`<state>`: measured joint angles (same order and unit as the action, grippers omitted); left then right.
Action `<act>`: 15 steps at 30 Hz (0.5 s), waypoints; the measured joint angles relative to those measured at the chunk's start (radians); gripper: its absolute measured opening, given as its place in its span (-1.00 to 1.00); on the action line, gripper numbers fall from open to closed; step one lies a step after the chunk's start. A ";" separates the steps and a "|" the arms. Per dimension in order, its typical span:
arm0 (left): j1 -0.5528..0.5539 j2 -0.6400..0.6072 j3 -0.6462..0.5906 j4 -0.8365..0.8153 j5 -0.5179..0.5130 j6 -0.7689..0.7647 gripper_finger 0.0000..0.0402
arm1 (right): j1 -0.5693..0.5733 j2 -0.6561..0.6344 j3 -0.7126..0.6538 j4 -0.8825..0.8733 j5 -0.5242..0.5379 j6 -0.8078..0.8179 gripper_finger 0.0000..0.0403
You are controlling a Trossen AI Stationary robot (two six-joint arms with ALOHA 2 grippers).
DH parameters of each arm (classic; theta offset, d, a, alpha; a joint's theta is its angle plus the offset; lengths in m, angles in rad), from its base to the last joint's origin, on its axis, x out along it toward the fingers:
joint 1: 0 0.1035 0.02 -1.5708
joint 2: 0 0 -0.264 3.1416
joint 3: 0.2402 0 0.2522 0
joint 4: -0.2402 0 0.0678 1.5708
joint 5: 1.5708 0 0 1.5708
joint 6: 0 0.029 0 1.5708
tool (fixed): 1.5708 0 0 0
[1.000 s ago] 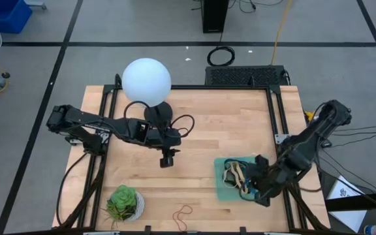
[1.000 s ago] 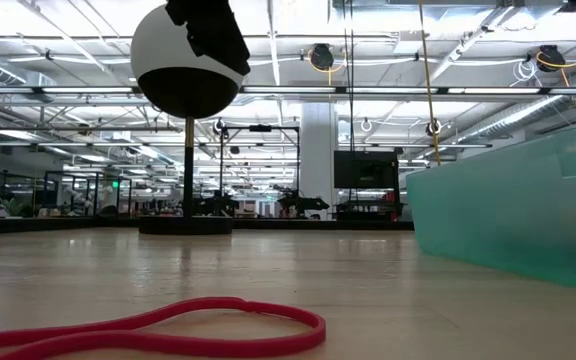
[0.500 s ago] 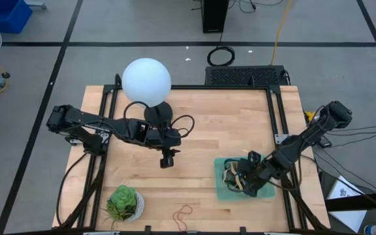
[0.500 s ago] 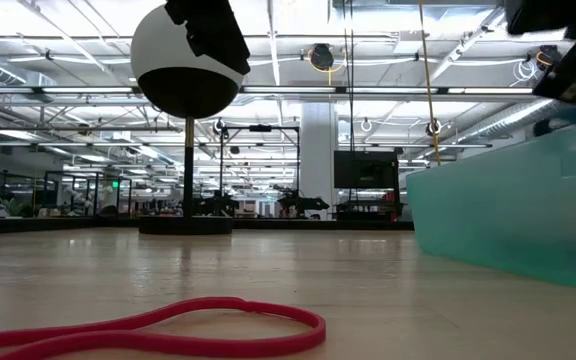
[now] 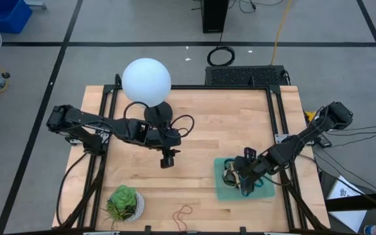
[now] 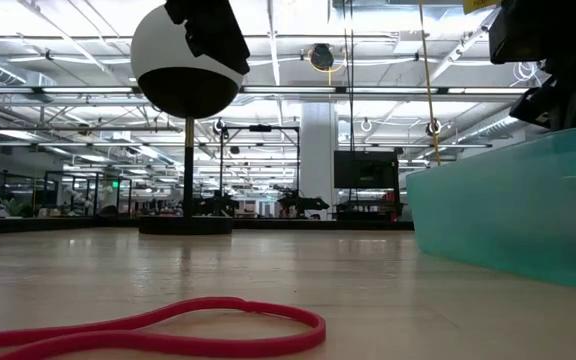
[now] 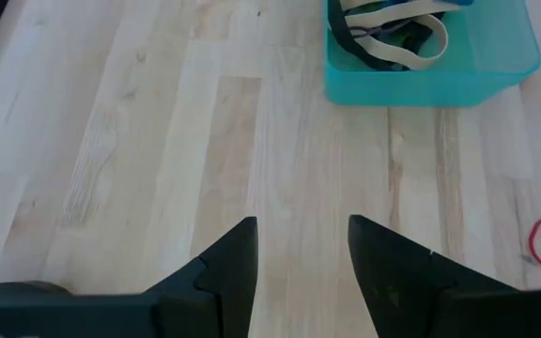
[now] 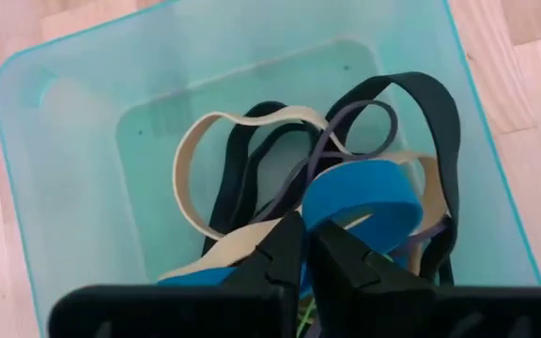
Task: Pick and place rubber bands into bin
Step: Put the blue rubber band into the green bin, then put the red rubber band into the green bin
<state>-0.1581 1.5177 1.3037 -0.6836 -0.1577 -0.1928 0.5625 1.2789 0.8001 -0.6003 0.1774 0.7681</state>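
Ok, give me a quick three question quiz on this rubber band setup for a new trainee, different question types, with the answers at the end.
1. True or false: the right gripper is over the bin.
2. Which loose item lies on the table near the front edge, outside the bin?
A. a red rubber band
B. a blue cable
C. a grey cloth
3. Fill in: the left gripper hangs with its fingers ____ above bare wood, holding nothing.

Key
1. True. Its fingers are nearly together just above the pile of rubber bands in the bin.
2. A
3. open
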 joint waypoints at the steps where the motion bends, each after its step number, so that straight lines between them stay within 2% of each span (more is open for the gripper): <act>1: 0.000 0.000 0.000 0.000 0.000 0.000 -0.13 | 0.000 0.000 0.000 0.000 0.000 0.001 -0.93; 6: 0.000 0.000 0.000 0.000 0.000 0.000 -0.13 | 0.000 0.000 0.000 -0.001 0.001 0.005 -0.75; 15: 0.000 0.001 0.000 0.000 0.001 0.001 -0.13 | 0.002 -0.034 0.000 -0.006 -0.025 0.005 -0.24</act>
<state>-0.1585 1.5185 1.3037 -0.6838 -0.1566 -0.1921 0.5643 1.2446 0.8001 -0.6060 0.1524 0.7727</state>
